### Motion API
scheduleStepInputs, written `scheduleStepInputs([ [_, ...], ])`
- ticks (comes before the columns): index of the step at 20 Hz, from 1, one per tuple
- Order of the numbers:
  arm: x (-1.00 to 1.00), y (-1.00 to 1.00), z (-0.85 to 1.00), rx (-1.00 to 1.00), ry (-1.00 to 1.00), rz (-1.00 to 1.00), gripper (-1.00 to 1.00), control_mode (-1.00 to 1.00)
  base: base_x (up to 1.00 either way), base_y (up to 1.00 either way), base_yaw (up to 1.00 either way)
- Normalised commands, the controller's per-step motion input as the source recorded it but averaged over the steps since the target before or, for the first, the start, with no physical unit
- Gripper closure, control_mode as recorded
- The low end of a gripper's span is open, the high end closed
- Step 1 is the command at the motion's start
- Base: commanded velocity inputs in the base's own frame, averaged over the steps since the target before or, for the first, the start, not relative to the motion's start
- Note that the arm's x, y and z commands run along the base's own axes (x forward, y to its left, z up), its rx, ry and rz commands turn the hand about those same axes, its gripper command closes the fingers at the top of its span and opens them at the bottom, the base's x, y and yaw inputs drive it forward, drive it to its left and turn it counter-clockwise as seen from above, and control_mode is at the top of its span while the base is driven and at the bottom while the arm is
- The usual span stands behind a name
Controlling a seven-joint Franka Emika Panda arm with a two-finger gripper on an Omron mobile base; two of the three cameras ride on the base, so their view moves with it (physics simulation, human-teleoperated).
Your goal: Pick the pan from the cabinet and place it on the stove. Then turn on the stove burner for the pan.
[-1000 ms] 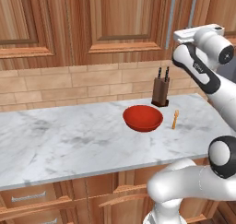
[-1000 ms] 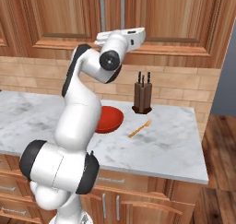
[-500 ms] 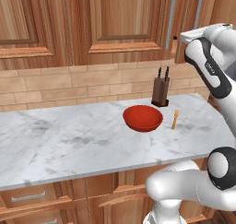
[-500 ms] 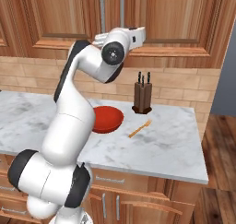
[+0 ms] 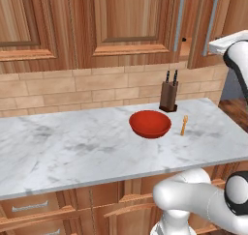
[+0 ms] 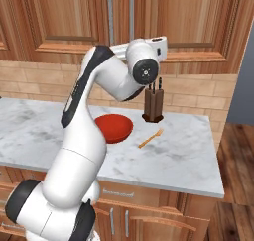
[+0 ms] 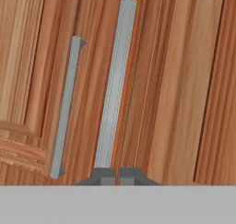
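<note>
Cabinet (image 5: 203,31), left base view: reddish-brown wall unit at upper right, its door stood slightly ajar w/ a dark gap showing beside it. 2 long silver bar handles (image 5: 210,25) hung vertical, side by side. On the marble counter (image 5: 72,147) below: 1 red bowl (image 5: 150,124), 1 knife block (image 5: 168,95) just behind it at the wall, 1 small wooden utensil (image 5: 184,125) right of the bowl. Nothing stood betw. counter items & the cabinet doors. Low drawers (image 5: 34,207) under the counter.

Right base view: the white arm rose in front, partly covering the bowl (image 6: 115,127); block (image 6: 153,105) & utensil (image 6: 150,138) lay to its right. Same 2 bar handles (image 6: 131,17) above the wrist.

Hand view: gripper (image 7: 116,173) w/ tips pressed together, nothing pinched, right at the foot of the nearer bar handle (image 7: 116,80); 2nd handle (image 7: 66,108) to its left. Couldn't tell if tips touched the bar.
</note>
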Motion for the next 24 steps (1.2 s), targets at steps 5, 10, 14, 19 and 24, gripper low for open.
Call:
scheduleStepInputs([
  [5,-0.52,-0.16,-0.08,-0.01,0.0,0.08,1.0,-1.0,0.0,0.0,0.0],
  [10,-0.29,0.9,-0.07,-0.25,0.0,0.1,-1.0,-1.0,0.0,0.0,0.0],
  [14,0.0,0.9,0.23,-0.29,-0.03,0.0,-1.0,-1.0,0.0,0.0,0.0],
  [19,0.01,0.53,0.05,-0.45,-0.09,-0.05,-1.0,-1.0,0.0,0.0,0.0],
  [24,0.14,0.21,0.0,-0.49,-0.08,-0.15,-1.0,-1.0,0.0,0.0,0.0],
])
